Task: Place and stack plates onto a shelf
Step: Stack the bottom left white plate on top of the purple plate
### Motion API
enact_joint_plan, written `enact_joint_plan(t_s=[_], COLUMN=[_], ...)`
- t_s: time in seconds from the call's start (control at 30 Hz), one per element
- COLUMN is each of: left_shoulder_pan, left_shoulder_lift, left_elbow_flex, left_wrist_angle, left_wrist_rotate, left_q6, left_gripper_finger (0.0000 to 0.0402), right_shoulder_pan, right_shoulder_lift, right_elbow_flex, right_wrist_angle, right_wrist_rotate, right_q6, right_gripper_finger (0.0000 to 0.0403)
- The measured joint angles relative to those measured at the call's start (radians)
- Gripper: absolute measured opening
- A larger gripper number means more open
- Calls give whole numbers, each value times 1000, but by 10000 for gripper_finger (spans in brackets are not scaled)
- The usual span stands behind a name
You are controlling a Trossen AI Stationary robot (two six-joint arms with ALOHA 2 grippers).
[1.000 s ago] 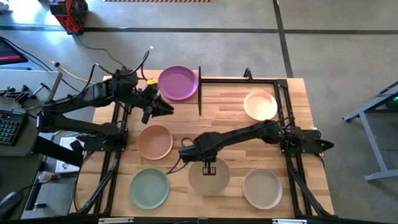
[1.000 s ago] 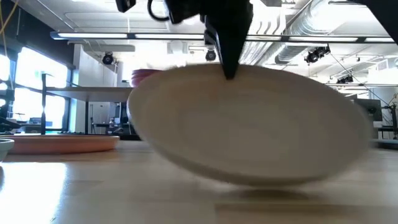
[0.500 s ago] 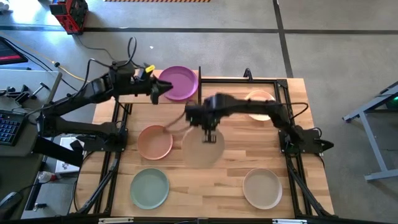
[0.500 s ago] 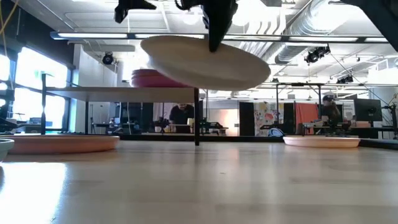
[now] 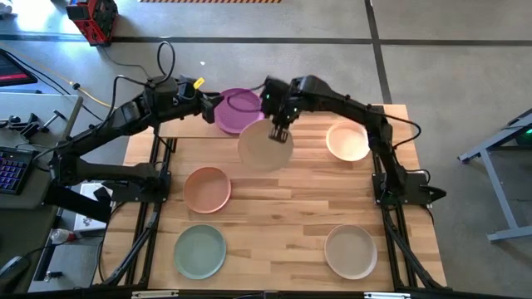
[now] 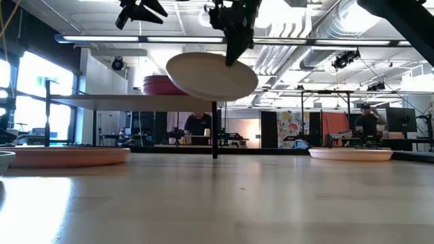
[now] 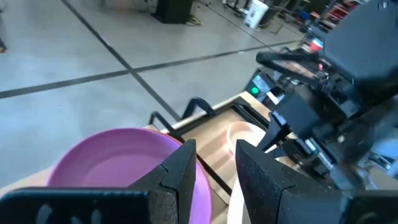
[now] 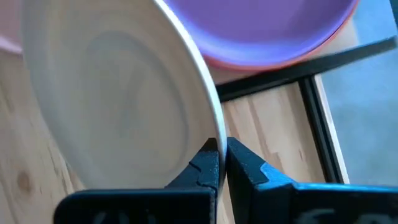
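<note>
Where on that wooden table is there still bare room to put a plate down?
The widest bare stretch is the table's middle, bordered by the peach plate, the mint plate, the beige plate and the cream plate. It is crowded at the far edge, where both pincers, the carried plate and the purple plate meet.

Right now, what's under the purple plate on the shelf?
The purple plate sits on a magenta plate, whose rim shows beneath it in the low view. How many plates lie under that is hidden. The right gripper holds a beige plate in the air beside the stack.
</note>
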Motion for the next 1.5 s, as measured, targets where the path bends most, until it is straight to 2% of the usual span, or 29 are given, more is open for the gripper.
enact_joint_plan(t_s=[0.27, 0.43, 0.57, 0.73, 0.93, 1.3, 1.5], left_shoulder_pan=[16, 16, 16, 16, 16, 16, 16], left_shoulder_lift=[0, 0, 0, 0, 0, 0, 0], left_elbow_flex=[0, 0, 0, 0, 0, 0, 0], left_wrist_angle=[-1, -4, -8, -7, -7, -7, -7], left_wrist_rotate=[-7, -8, -14, -67, -90, -95, -94], left_q6=[-8, -9, -11, -11, -12, -80, -69], left_gripper_finger=[104, 104, 104, 104, 104, 104, 104], right_shoulder_pan=[-98, -152, -191, -230, -244, -203, -172], right_shoulder_lift=[-1, -1, -1, -1, -1, 7, 45], right_elbow_flex=[0, 0, 0, 0, -1, -2, -3], right_wrist_angle=[148, 270, 357, 450, 491, 450, 446], right_wrist_rotate=[-97, -175, -181, -233, -232, -91, -79], right_q6=[6, 84, 158, 265, 389, 581, 657], right_gripper_finger=[0, 0, 0, 0, 0, 0, 0])
